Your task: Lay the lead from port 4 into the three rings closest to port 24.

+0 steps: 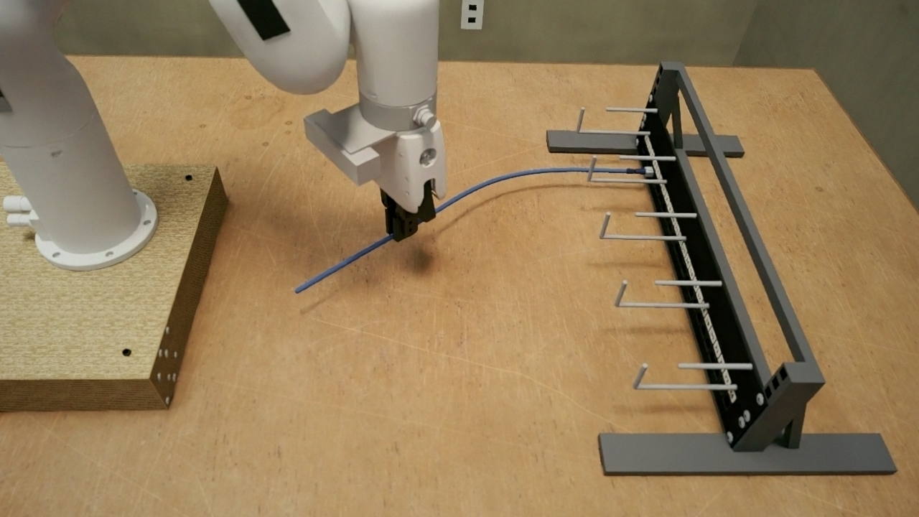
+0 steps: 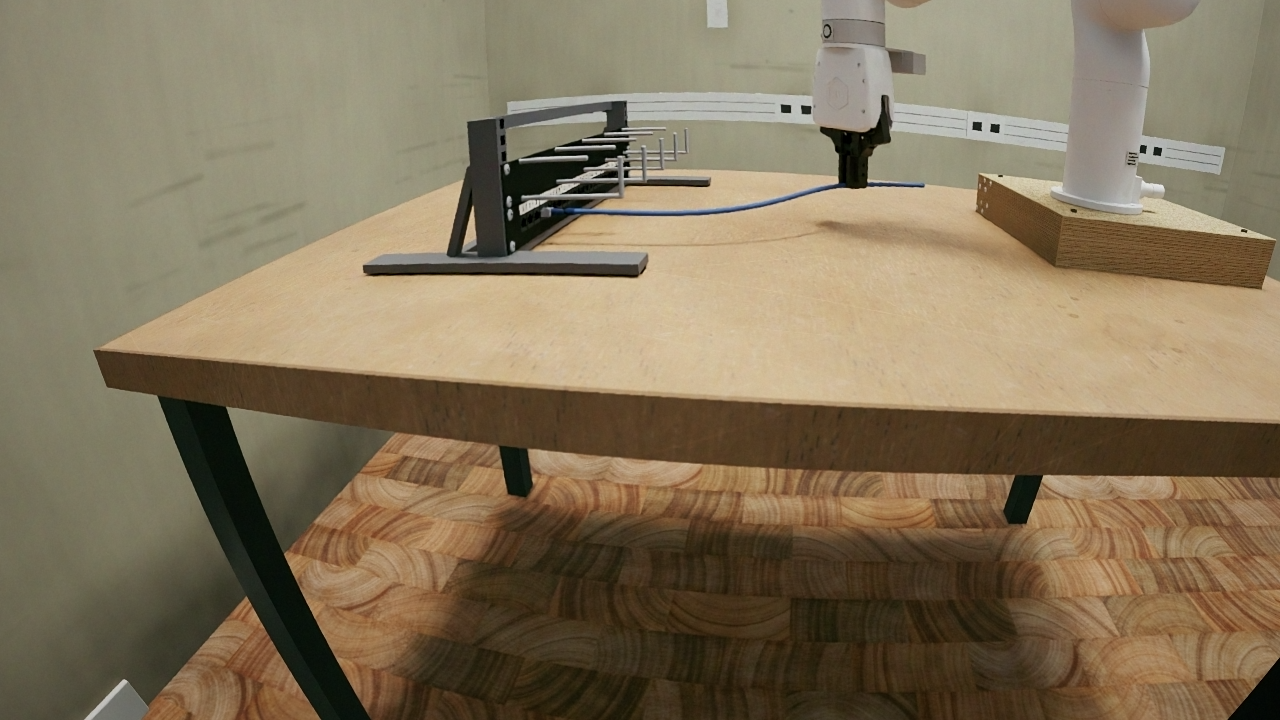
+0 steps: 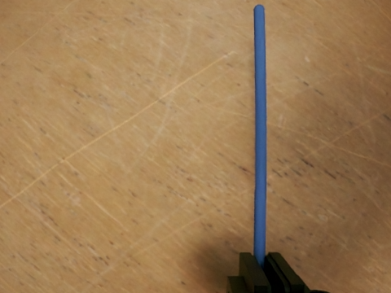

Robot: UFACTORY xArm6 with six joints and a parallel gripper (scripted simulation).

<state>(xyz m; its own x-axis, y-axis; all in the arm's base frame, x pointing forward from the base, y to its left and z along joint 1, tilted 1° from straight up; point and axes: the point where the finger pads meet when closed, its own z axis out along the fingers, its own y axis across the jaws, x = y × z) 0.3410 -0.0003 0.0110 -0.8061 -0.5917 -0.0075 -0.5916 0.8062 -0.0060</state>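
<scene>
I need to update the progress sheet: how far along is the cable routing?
Done: the gripper is shut on the blue lead, lifted off the table; its plug sits in the rack. In hand: carrying the lead. Left: none of the rings holds it yet.

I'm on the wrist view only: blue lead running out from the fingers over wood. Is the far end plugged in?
Observer: Yes. In the top view the lead arcs from the gripper to a port near the left end of the rack.
Operator: Is it in any ring?
Observer: No, not yet; the three rings toward the other end hold nothing.
Operator: Is the lead off the table?
Observer: At the grip, yes: the exterior view shows it held above the table, and it sags lower toward the rack.
</scene>
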